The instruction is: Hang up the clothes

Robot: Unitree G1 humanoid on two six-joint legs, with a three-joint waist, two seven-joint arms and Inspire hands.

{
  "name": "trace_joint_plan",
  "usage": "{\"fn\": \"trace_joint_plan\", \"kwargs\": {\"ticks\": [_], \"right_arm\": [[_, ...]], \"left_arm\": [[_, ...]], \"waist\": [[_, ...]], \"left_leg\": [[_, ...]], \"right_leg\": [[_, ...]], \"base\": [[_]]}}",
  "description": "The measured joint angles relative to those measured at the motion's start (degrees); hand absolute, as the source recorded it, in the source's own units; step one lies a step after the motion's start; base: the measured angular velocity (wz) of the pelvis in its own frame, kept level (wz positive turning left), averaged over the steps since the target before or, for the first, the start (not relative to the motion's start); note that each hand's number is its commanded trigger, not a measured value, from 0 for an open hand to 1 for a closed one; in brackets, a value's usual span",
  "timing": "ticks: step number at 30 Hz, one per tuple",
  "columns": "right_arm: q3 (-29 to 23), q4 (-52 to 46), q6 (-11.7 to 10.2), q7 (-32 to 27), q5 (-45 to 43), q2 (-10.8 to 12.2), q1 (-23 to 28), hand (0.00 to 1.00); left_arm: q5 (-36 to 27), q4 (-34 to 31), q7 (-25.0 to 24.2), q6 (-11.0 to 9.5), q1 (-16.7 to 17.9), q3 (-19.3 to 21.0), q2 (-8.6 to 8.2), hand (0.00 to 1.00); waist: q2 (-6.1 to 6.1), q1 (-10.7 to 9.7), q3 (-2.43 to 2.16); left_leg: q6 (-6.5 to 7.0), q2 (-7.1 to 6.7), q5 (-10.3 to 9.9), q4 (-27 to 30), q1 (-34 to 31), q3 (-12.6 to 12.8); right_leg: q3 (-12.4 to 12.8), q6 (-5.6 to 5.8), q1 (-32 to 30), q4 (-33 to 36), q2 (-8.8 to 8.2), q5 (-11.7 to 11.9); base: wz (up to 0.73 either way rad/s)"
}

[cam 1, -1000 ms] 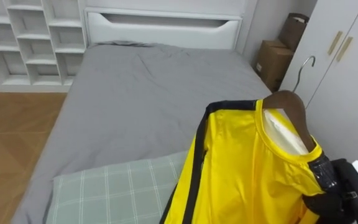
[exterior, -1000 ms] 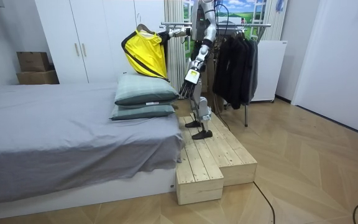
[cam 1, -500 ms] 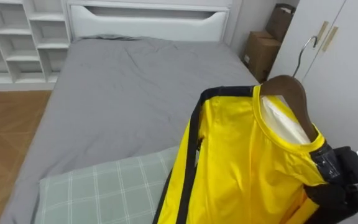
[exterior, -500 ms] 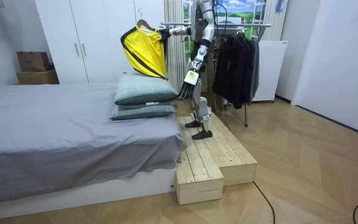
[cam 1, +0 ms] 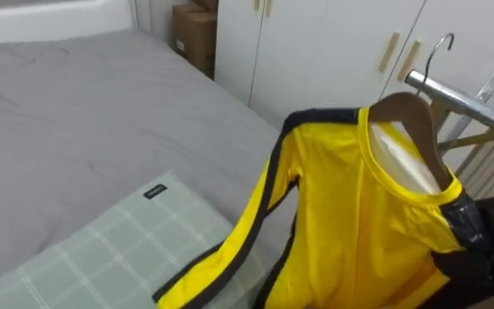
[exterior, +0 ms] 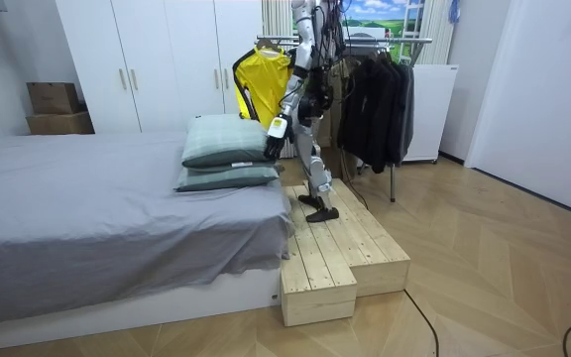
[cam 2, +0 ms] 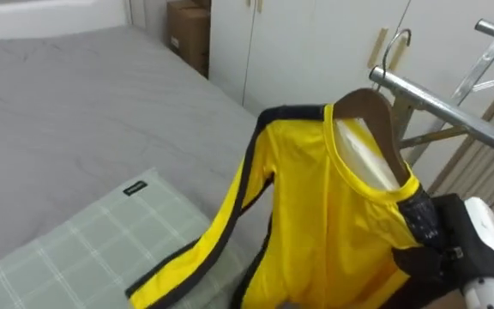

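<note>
Your right hand (cam 1: 487, 253) carries the yellow shirt (cam 1: 358, 223) on its hanger (cam 1: 410, 116), fingers closed; raise the hook (cam 1: 433, 50) above the fingers, over the rail (cam 1: 470, 106), then lower gently.

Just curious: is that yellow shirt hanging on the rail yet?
Not yet, it seems: the yellow shirt is on a wooden hanger whose hook stands free above the metal rail.
</note>
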Motion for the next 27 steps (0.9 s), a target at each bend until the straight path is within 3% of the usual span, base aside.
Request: {"fn": "trace_joint_plan", "kwargs": {"ticks": [3, 6, 7, 8, 10, 11, 12, 14, 15, 17, 18, 20, 21, 23, 24, 26, 27], "right_arm": [[1.86, -0.05, -0.06, 0.20, -0.35, 0.11, -0.92, 1.00], [1.81, -0.48, -0.07, 0.71, -1.84, 0.24, -1.98, 1.00], [1.91, -0.49, 0.01, 0.80, -2.13, 0.19, -3.01, 1.00], [2.05, -0.50, 0.05, 0.80, -2.32, -0.02, -4.25, 1.00], [2.35, -1.00, 0.05, 0.49, -2.22, -0.05, -5.29, 1.00], [3.17, -1.72, 0.06, -0.04, -2.23, -0.18, -5.49, 1.00], [3.95, -1.93, 0.06, -0.12, -2.22, -0.30, -5.79, 1.00], [6.01, -2.50, 0.08, -0.17, -2.33, -0.44, -6.08, 1.00], [6.38, -2.50, 0.09, -0.15, -2.28, -0.44, -6.02, 1.00], [7.67, -2.54, 0.12, -0.02, -2.65, -0.32, -6.16, 1.00], [8.14, -2.54, 0.14, -0.04, -2.66, -0.43, -6.22, 1.00], [10.12, -2.77, 0.15, -0.04, -2.56, -1.05, -7.24, 1.00], [10.42, -2.78, 0.15, -0.06, -2.62, -1.10, -7.53, 1.00], [10.77, -2.76, 0.12, -0.12, -2.60, -1.12, -7.93, 1.00], [10.76, -2.77, 0.12, -0.14, -2.58, -1.12, -7.94, 1.00], [10.52, -3.06, 0.13, -0.26, -2.51, -1.24, -7.91, 1.00], [10.50, -3.49, 0.19, -0.34, -2.60, -1.45, -7.89, 1.00]], "left_arm": [[-0.03, 0.27, 0.25, 1.52, 0.06, 0.02, 0.30, 0.00], [0.06, 0.39, 0.21, 2.89, 0.10, 1.05, 0.55, 0.00], [0.06, 0.87, 0.25, 3.42, 0.10, 1.03, 0.87, 0.00], [0.06, 1.08, 0.31, 4.28, 0.39, 1.01, 0.94, 0.00], [0.09, 1.08, 0.39, 5.91, 0.72, 1.02, 1.27, 0.00], [0.09, 1.48, 0.40, 6.84, 0.84, 0.96, 1.44, 0.00], [0.09, 1.70, 0.37, 7.26, 1.10, 0.96, 1.44, 0.00], [0.19, 1.95, 0.38, 8.57, 1.60, 1.03, 1.20, 0.00], [0.27, 1.95, 0.42, 8.86, 1.65, 1.01, 1.12, 0.00], [0.30, 1.95, 0.43, 10.29, 1.83, 1.10, 0.72, 0.00], [0.30, 1.95, 0.43, 10.84, 1.82, 1.14, 0.63, 0.00], [0.30, 1.95, 0.69, 12.00, 1.81, 1.52, -0.25, 0.00], [0.30, 1.95, 0.84, 12.22, 1.80, 1.58, -0.49, 0.00], [0.27, 1.95, 0.91, 12.88, 1.80, 1.85, -0.95, 0.00], [0.26, 1.95, 0.91, 13.00, 1.80, 1.86, -1.01, 0.00], [0.24, 1.79, 0.92, 13.34, 1.64, 1.94, -1.55, 0.00], [0.24, 1.74, 0.92, 13.41, 1.39, 1.96, -1.77, 0.00]], "waist": [[-0.28, -0.14, -0.07], [-0.64, 0.53, -0.11], [-0.95, 0.94, -0.06], [-0.68, 1.13, 0.01], [-0.59, 1.16, 0.02], [-0.63, 1.29, -0.01], [-0.67, 1.50, -0.07], [-1.04, 2.21, -0.09], [-1.11, 2.30, -0.12], [-1.13, 2.57, -0.06], [-1.16, 2.57, -0.08], [-1.11, 2.52, -0.10], [-1.07, 2.46, -0.09], [-0.78, 2.06, 0.00], [-0.71, 1.68, 0.04], [-0.45, -1.12, -0.02], [-0.45, -1.56, -0.02]], "left_leg": [[-0.16, 1.62, -0.01, 3.25, -0.37, 0.34], [-0.87, 4.32, -0.59, 10.86, -1.52, 0.94], [-0.87, 5.68, -0.57, 16.16, -2.80, 0.35], [-0.89, 8.02, -0.37, 22.27, -4.52, -1.39], [-0.97, 10.30, 1.30, 29.47, -6.70, -4.96], [-0.91, 10.52, 2.91, 32.26, -7.77, -7.97], [-0.82, 10.32, 3.69, 33.06, -8.35, -9.32], [-0.95, 8.02, 1.97, 30.91, -10.04, -16.06], [-1.26, 7.30, 1.63, 29.44, -10.57, -17.90], [-1.51, 3.82, 1.55, 20.94, -12.58, -26.30], [-1.65, 2.83, 1.65, 18.33, -12.89, -28.23], [-1.49, -1.27, 1.94, 8.99, -13.51, -35.02], [-1.53, -1.96, 1.99, 7.88, -13.70, -36.29], [-1.67, -3.84, 3.27, 6.42, -15.45, -39.62], [-1.39, -3.93, 3.55, 6.30, -15.84, -40.20], [-0.38, -5.39, 4.58, 4.88, -17.21, -41.84], [-0.46, -5.63, 4.98, 4.50, -17.45, -41.97]], "right_leg": [[0.49, -0.42, 0.58, -0.98, 1.03, 0.40], [1.44, -1.35, 0.88, -0.06, 1.39, -0.75], [2.92, -1.68, 0.43, 1.01, 1.72, -1.66], [4.43, -2.00, 0.34, 1.84, 2.64, -2.26], [6.55, -2.83, 0.28, 3.30, 3.83, -3.05], [8.31, -3.35, 0.57, 3.52, 4.54, -3.11], [9.74, -3.63, 1.01, 3.57, 4.88, -3.02], [14.38, -4.33, 1.19, 3.08, 5.71, -1.99], [15.47, -4.19, 1.15, 2.70, 5.88, -1.78], [20.99, -3.59, 1.25, 0.49, 7.18, -0.70], [22.51, -3.53, 1.24, 0.04, 7.54, -0.19], [29.71, -2.87, 0.50, -0.08, 9.21, 1.03], [31.10, -2.76, 0.32, -0.12, 9.66, 1.38], [36.90, -2.13, 0.01, -0.25, 12.23, 2.26], [38.04, -2.05, -0.04, -0.36, 12.85, 2.49], [42.40, -1.31, -0.51, -1.08, 15.17, 3.05], [43.88, -0.83, -0.67, -1.27, 15.63, 3.37]], "base": [[-0.17], [-0.31], [-0.49], [-0.53], [-0.57], [-0.69], [-0.96], [-1.00], [-0.91], [-0.99], [-1.11], [-1.21], [-1.17], [-1.03], [-0.69], [-0.47], [-0.44]]}}
